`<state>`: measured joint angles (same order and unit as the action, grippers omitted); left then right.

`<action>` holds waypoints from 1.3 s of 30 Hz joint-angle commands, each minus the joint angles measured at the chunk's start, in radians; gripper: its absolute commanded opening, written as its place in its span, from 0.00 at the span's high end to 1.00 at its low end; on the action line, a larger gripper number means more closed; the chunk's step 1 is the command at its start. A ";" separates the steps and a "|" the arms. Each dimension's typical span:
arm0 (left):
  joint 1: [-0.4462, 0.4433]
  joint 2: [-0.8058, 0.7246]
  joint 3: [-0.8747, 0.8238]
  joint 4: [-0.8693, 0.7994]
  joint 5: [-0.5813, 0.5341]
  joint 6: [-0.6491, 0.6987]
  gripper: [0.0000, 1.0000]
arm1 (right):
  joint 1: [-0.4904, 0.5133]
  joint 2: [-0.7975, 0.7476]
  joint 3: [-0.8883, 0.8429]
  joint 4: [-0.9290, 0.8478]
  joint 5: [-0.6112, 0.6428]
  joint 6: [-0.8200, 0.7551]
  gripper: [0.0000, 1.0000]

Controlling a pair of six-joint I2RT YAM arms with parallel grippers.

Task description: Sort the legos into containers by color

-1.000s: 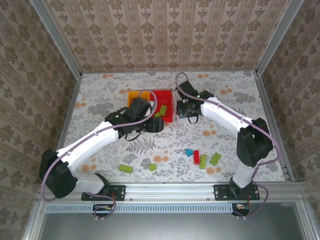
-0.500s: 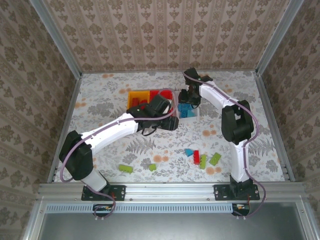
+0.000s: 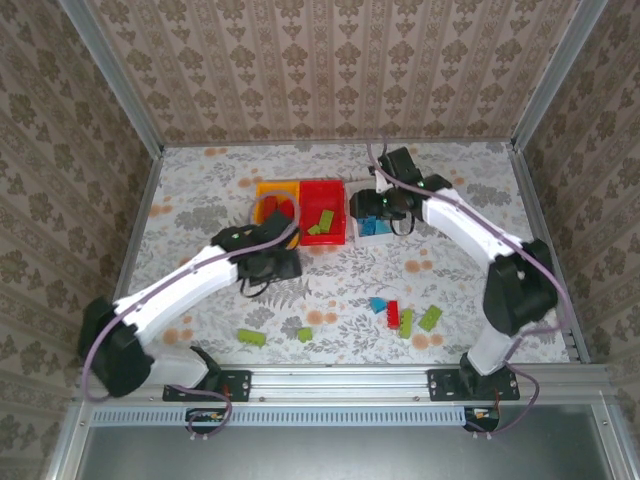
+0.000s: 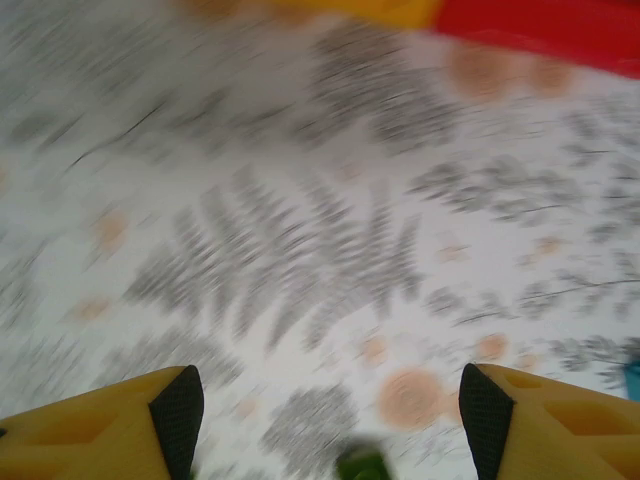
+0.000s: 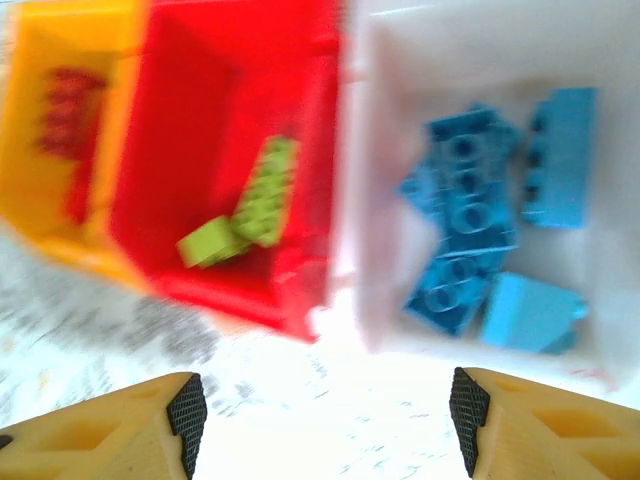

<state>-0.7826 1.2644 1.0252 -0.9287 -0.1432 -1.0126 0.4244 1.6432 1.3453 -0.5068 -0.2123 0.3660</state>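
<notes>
Three small open-topped rectangular plastic bins stand in a row toward the far middle of your flower-patterned tabletop: a yellow-orange bin on the left, a red bin touching it, and a white bin just right of the red one. Your right wrist camera looks down into them. Blurred red studded bricks lie in the yellow-orange bin, two lime green studded bricks in the red bin, and a heap of light blue studded bricks in the white bin.

Your right gripper hangs above the near edge of the red and white bins, jaws wide apart with nothing between them. Your left gripper hovers over bare cloth just on the near side of the yellow-orange and red bins, jaws also apart and empty. A blurred green patch sits at the bottom edge of its wrist view, too smeared to name.

Six loose bricks lie on the cloth nearer the arm bases. A lone lime green brick and a second lime green brick lie left of centre, well apart from a cluster at right — a single light blue brick, a single red brick just beside it, a third lime green brick and a fourth lime green brick.
</notes>
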 commanded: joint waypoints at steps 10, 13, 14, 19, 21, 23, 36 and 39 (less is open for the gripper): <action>-0.007 -0.294 -0.304 -0.294 0.151 -0.788 0.24 | 0.288 -0.246 -0.382 0.392 -0.309 -0.226 0.21; -0.010 -0.302 -0.352 -0.258 0.173 -0.862 0.23 | 0.324 -0.273 -0.401 0.398 -0.325 -0.238 0.19; -0.013 -0.300 -0.369 -0.234 0.180 -0.874 0.23 | 0.335 -0.278 -0.402 0.394 -0.325 -0.244 0.19; -0.014 -0.267 -0.469 -0.054 0.202 -0.938 0.27 | 0.353 -0.285 -0.409 0.383 -0.307 -0.240 0.18; -0.011 -0.245 -0.491 -0.008 0.195 -0.939 0.29 | 0.352 -0.287 -0.406 0.373 -0.303 -0.239 0.18; -0.010 -0.234 -0.514 0.049 0.182 -0.937 0.33 | 0.353 -0.287 -0.401 0.367 -0.301 -0.239 0.18; 0.000 -0.252 -0.576 0.181 0.125 -0.909 0.75 | 0.352 -0.266 -0.388 0.356 -0.292 -0.216 0.18; 0.019 -0.236 -0.498 0.192 0.080 -0.802 0.80 | 0.347 -0.284 -0.394 0.368 -0.260 -0.199 0.19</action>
<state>-0.7845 1.0210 0.4622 -0.7967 0.0101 -1.9018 0.7742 1.3758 0.9512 -0.1535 -0.4961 0.1562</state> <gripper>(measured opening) 0.250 0.814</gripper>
